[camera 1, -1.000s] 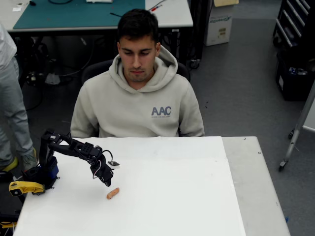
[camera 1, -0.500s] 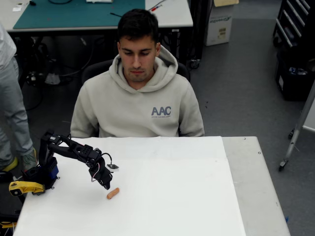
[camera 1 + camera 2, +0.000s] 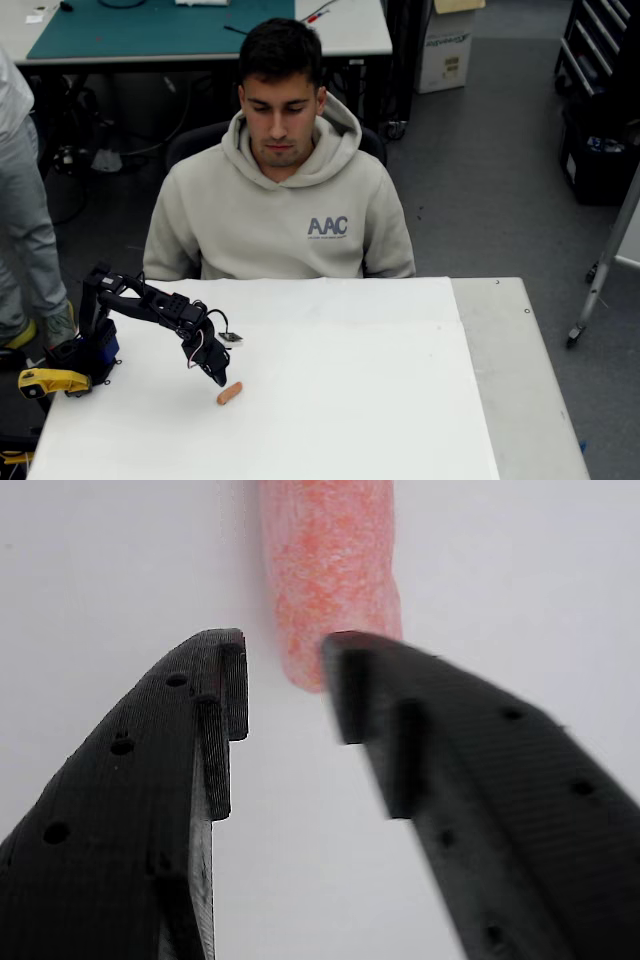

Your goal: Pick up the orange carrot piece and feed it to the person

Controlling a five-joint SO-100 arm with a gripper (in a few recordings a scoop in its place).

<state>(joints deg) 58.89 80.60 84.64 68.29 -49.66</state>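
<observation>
Jaws parted, holding nothing; gripper (image 3: 285, 685) poised low over table (image 3: 380, 400). Orange carrot piece (image 3: 330, 580) straight ahead, near end just past the fingertips (image 3: 225, 670), long axis running away from them. Person (image 3: 285, 190) well beyond, across the table.

In the overhead view, carrot piece (image 3: 229, 393) lies on table (image 3: 400, 400), person (image 3: 283, 190) seated behind it

Speckled orange carrot piece (image 3: 330, 575), black hand (image 3: 285, 685), white table (image 3: 350, 400).
</observation>
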